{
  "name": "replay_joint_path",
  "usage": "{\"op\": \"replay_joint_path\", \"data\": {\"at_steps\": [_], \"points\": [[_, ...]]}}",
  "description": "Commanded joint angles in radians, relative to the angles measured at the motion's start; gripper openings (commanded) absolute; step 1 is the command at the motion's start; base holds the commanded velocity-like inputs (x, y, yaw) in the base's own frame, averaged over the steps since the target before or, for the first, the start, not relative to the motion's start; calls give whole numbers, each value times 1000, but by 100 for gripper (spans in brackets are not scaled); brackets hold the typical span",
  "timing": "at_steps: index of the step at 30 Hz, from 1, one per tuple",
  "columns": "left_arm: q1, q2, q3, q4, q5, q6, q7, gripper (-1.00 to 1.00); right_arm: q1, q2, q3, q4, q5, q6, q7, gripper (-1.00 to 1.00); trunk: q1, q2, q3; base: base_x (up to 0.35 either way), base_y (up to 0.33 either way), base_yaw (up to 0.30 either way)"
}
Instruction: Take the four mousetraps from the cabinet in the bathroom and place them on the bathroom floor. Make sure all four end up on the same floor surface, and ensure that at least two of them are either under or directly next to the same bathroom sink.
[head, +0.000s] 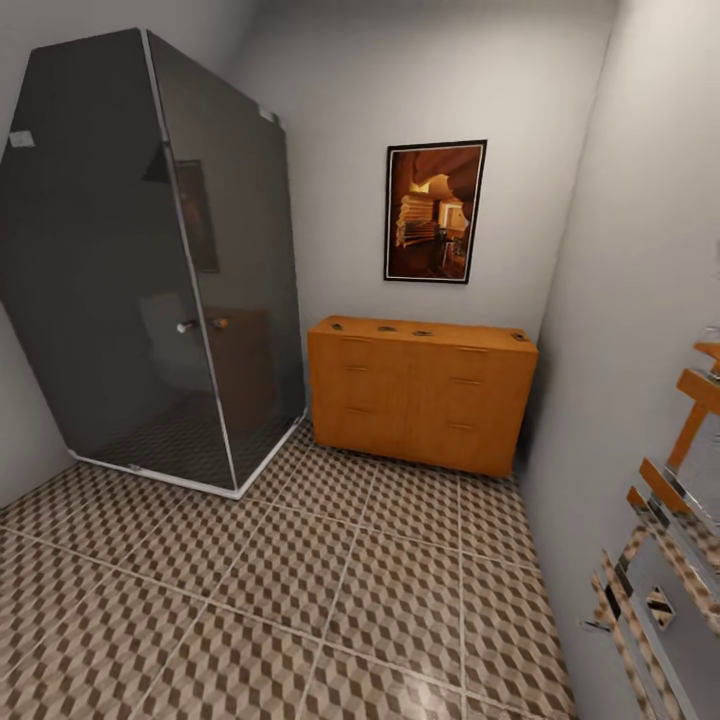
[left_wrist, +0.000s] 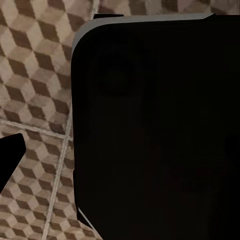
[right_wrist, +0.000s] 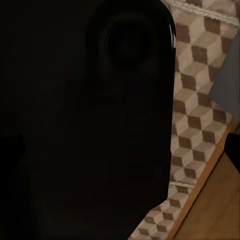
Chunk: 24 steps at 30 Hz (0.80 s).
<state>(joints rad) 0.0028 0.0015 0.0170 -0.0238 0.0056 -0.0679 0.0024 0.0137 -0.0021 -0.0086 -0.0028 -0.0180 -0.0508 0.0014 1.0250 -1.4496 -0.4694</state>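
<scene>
- Nearest in the head view, the bathroom floor (head: 330, 590) spreads out in large tiles printed with brown, tan and cream cubes and divided by pale grout lines.
- In the left wrist view a big dark body of the robot stands over that same tiling (left_wrist: 35, 75); a dark tip juts in at one edge. Whether the left gripper is wide or narrow cannot be told.
- The right wrist view is likewise mostly covered by a dark body, with cube tiling (right_wrist: 200, 100) and a strip of orange-brown wood (right_wrist: 210, 210) beside it. The right gripper's state cannot be told either.
- At the head view's right edge a chrome rack (head: 660, 560) hangs on the wall.
- Further back on the left stands a dark glass shower enclosure (head: 150, 260).
- Against the far wall sits the cabinet (head: 420, 392), orange-brown with bar handles.
- On its top lie small dark items, probably the mousetraps (head: 386, 328), too small to be sure.
- Above the cabinet hangs a framed picture (head: 435, 211).
</scene>
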Motion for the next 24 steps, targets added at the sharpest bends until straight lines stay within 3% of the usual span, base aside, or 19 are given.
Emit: {"op": "replay_joint_path", "data": {"at_steps": [1,8,24], "points": [[0,0,1,-1,1,-2,0,100,0,0,-1,0,-2,-3,0,100,0,0,-1,7,0,-136],[0,0,1,-1,1,0,0,100,0,-1,-1,0,-1,-3,-2,100,0,0,-1,139,0,-61],[0,0,0,-1,4,6,3,100,0,0,3,0,7,-6,-3,100,0,0,-1,302,0,-7]]}}
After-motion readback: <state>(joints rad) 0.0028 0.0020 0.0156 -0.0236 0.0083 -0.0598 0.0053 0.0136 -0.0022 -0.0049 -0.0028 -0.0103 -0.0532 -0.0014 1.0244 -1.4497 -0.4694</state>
